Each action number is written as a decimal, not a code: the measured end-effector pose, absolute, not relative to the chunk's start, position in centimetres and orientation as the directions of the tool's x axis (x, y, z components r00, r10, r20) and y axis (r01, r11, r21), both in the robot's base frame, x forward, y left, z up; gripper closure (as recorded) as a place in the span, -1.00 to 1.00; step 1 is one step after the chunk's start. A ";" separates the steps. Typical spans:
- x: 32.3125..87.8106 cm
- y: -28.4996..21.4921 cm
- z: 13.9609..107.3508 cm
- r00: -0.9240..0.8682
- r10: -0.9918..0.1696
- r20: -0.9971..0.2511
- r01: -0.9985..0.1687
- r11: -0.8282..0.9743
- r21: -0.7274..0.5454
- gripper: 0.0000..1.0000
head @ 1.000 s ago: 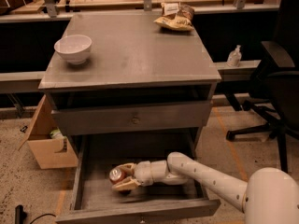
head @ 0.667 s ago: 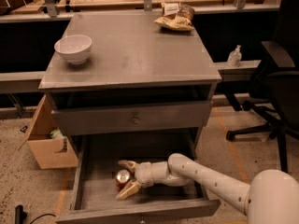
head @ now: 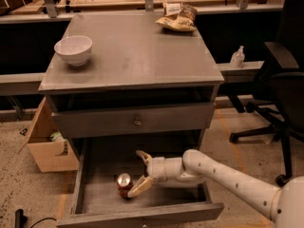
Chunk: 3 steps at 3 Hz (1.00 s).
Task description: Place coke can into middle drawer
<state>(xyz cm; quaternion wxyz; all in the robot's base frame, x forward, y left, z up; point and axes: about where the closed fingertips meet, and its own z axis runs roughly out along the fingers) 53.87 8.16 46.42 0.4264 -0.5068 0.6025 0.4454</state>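
Observation:
The coke can (head: 125, 185), red with a silver top, stands upright on the floor of the pulled-out middle drawer (head: 102, 196), left of centre. My gripper (head: 141, 171) is inside the drawer just to the right of the can. It is open and empty. Its lower finger (head: 139, 187) lies close beside the can and its upper finger (head: 143, 156) points towards the back. The white arm reaches in from the lower right.
A white bowl (head: 73, 49) and a tan snack bag (head: 177, 20) sit on the cabinet top. The closed drawer front with a knob (head: 137, 122) is above the open drawer. A cardboard box (head: 46, 141) stands at the left, an office chair (head: 280, 94) at the right.
The gripper was at the can a second ago. It has opened a little more and drawn slightly to the right. The can now stands free on the drawer floor.

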 end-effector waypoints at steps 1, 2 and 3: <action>54.4 5.2 51.1 -0.115 -0.234 -0.965 -0.984 0.162 0.078 -1.00; 53.0 1.4 55.4 -0.128 -0.216 -0.968 -0.969 0.236 0.076 -1.00; 48.8 -3.4 59.8 -0.215 -0.157 -0.964 -0.941 0.296 0.162 -1.00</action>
